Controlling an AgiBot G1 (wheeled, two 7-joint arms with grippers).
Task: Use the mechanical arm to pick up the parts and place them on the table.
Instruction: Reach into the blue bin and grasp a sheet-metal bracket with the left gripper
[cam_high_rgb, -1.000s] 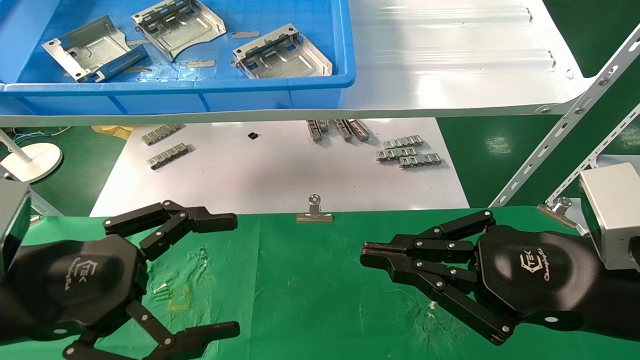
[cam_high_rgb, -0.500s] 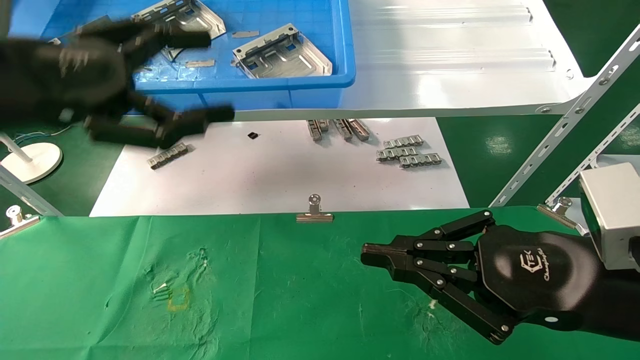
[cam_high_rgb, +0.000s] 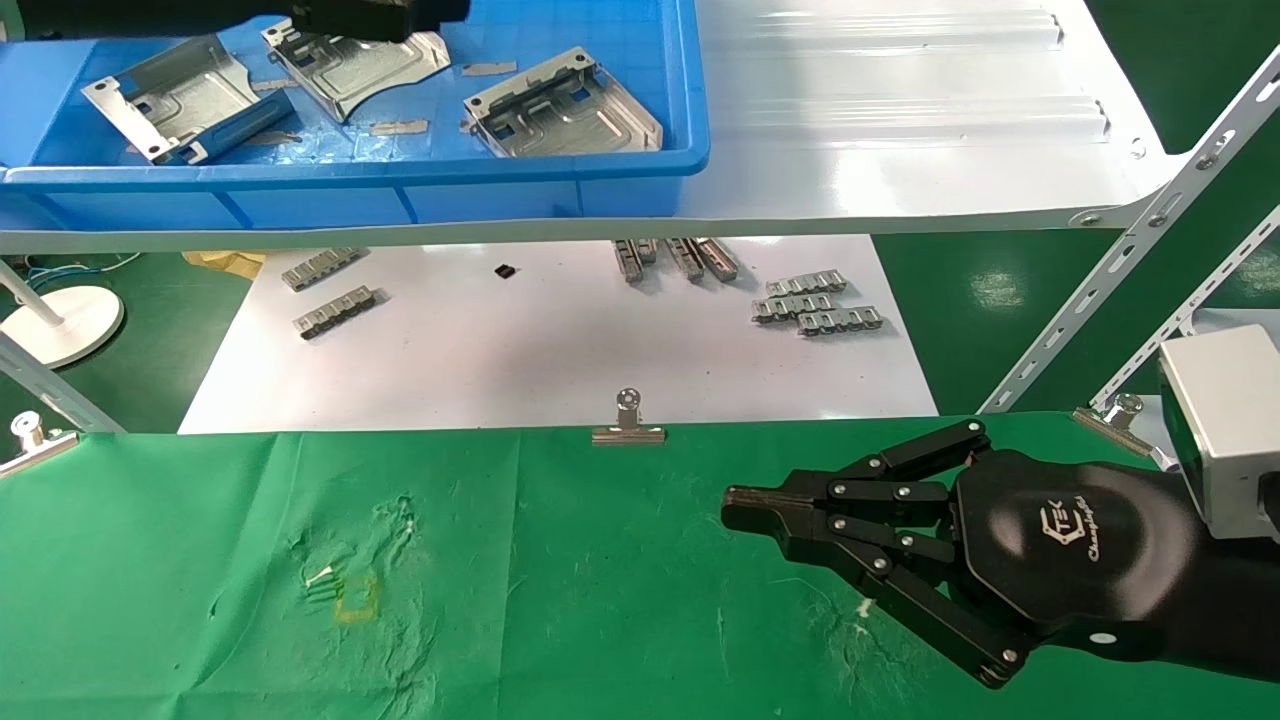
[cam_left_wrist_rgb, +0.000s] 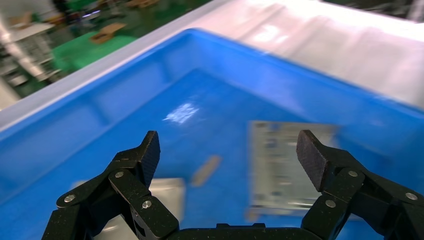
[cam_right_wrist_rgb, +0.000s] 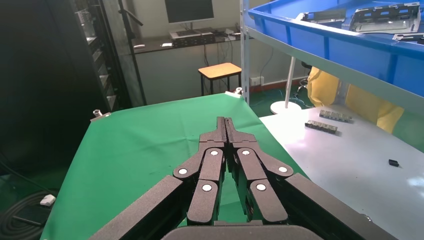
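Bright overhead light; glare on white shelf (cam_high_rgb: 900, 120); left wrist view motion-blurred, parts (cam_left_wrist_rgb: 280, 165) perhaps smeared.

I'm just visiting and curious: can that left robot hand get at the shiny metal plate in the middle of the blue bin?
Probably yes. The left hand hangs over the open-topped blue bin with fingers spread, and the middle plate lies uncovered just beneath its fingertips.

right mechanical arm (cam_high_rgb: 1075, 535) | hand back | white logo, lettering unreadable
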